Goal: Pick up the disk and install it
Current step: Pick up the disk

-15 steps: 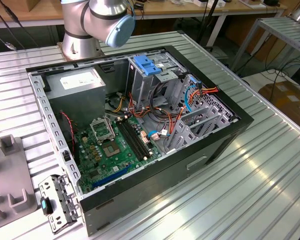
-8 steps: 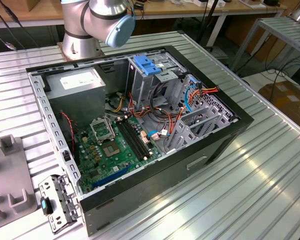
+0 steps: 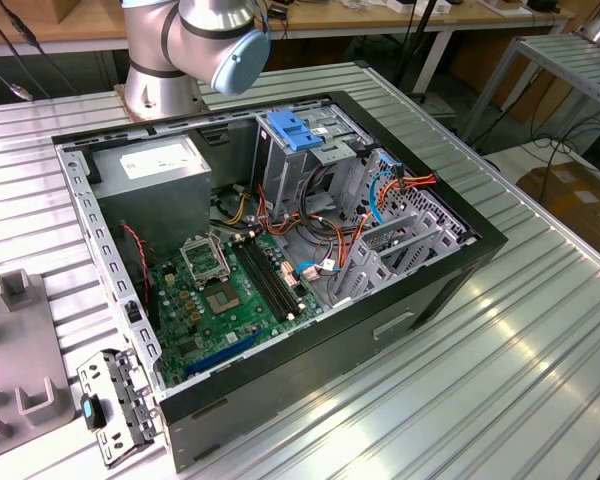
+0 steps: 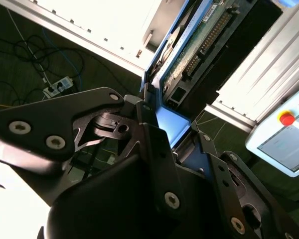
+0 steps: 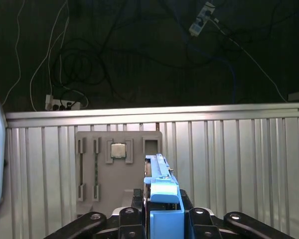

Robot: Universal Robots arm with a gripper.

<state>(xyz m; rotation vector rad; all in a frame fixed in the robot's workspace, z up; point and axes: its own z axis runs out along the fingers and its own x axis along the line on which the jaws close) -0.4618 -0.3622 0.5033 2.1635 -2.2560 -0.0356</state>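
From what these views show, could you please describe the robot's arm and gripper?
The arm has rounded silver-grey metal joints with a light blue cap. In both wrist views, the gripper is black, built from angular linkage plates fastened with silver screws.

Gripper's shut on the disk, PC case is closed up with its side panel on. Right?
Not quite. The PC case is open, side panel off: the exterior view shows the motherboard and cables inside. The gripper is indeed shut on the disk, as the first wrist view shows.
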